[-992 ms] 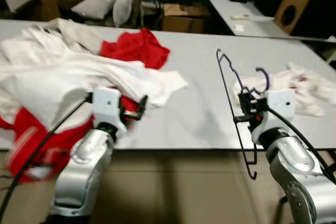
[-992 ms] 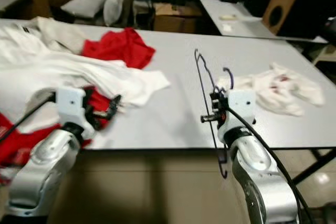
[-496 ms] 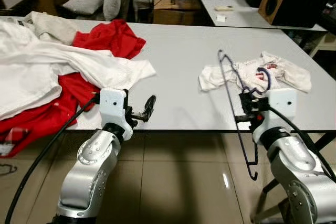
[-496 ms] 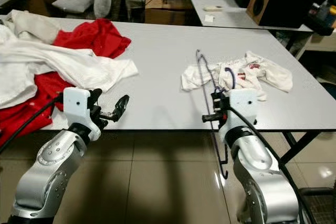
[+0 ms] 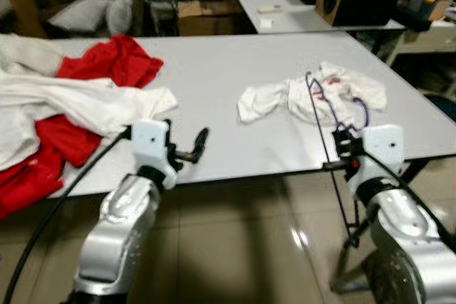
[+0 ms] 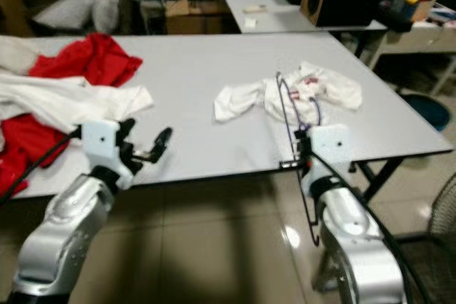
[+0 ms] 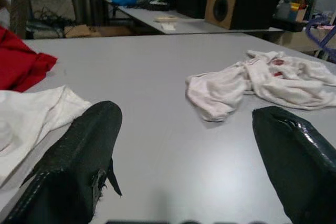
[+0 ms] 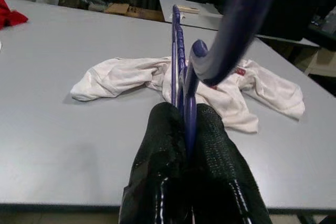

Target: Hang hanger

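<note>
Two black fingers of the right gripper are clamped on a purple wire hanger, held upright at lower right beside the grey table edge. At lower left, the left gripper is spread apart over the tabletop, with a white garment lying at centre right

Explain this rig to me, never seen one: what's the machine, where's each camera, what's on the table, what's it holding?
It is a humanoid robot with two silver arms, each ending in two black fingers. The two wide pictures come from its head; the two close ones look along each gripper from its wrist. The right gripper is shut on a purple wire hanger, held upright at the table's near edge. The left gripper is open and holds nothing. On the grey table lie a crumpled white garment, a red cloth and white clothes.
</note>
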### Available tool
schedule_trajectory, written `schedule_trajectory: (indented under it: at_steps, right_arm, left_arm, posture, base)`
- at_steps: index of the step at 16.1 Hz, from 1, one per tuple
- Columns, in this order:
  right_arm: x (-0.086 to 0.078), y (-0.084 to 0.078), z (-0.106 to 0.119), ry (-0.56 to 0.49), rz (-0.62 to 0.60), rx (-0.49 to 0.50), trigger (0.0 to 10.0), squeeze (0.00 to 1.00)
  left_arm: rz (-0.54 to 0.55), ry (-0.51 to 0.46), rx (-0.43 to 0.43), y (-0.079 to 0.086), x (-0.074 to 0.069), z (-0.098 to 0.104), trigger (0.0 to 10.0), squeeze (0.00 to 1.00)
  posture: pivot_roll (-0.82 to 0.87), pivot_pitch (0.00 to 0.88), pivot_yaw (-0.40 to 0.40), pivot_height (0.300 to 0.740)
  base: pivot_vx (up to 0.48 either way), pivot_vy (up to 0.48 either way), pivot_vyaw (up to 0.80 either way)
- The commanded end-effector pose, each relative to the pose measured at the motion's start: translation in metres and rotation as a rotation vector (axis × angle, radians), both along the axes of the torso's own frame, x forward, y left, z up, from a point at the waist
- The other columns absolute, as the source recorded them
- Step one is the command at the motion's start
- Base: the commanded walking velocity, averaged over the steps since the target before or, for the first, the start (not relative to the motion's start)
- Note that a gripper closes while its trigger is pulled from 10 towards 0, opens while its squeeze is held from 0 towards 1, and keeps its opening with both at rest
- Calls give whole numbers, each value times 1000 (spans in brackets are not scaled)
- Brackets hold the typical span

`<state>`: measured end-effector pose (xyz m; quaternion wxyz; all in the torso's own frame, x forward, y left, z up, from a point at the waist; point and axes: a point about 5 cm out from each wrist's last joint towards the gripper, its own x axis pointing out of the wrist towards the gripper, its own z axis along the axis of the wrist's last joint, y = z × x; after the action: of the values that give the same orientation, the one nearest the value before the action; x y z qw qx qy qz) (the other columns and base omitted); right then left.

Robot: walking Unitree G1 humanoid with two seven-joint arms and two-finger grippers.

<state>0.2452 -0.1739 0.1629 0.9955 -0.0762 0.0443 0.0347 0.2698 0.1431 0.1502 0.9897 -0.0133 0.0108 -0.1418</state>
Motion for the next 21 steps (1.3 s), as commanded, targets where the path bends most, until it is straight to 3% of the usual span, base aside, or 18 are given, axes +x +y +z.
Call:
schedule_trajectory:
  at_steps: [1,15,21]
  right_arm:
    - [2,-2,3,-21,-6,-18,10000,0]
    - [1,-2,-1,8,14,7,10000,0]
    - [2,-3,0,-6,4,12,10000,0]
  left_arm:
    - [0,4,9,1,1,-2,10000,0]
    - [2,32,29,6,0,-9,10000,0]
    - [0,38,36,7,3,-9,10000,0]
  posture:
    - [15,10,-29,740]
    - [13,0,-27,740]
    - [16,7,-20,740]
  base:
    - [281,0,0]
    - [320,0,-402]
    - [330,0,0]
